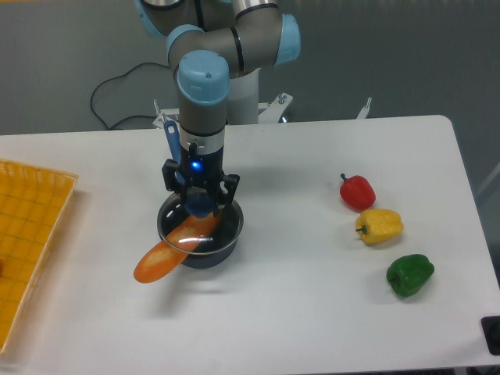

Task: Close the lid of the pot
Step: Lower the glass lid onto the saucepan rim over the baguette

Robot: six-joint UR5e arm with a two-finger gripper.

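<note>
Lid [205, 232] sits over the pot [200, 238], its knob gripped by the claw [200, 201], an orange carrot [162, 256] under it.

Colours for you, op:
Pot [200, 248] dk blue-grey, handle [172, 139] brighter blue.
Lid [205, 228] clear glass, thin silver rim, dk blue knob [200, 204].
Gripper [200, 205] black w/ blue LED lit; arm grey, lt-blue joint caps.
Long veg [166, 254] sticking from pot: orange, paler yellowish streak mid-length.
Peppers [357, 192]: one red, one yellow, one green.
Basket [31, 234] yellow-orange, grid weave.
Table [312, 312] plain white; backdrop grey; cable black.
</note>
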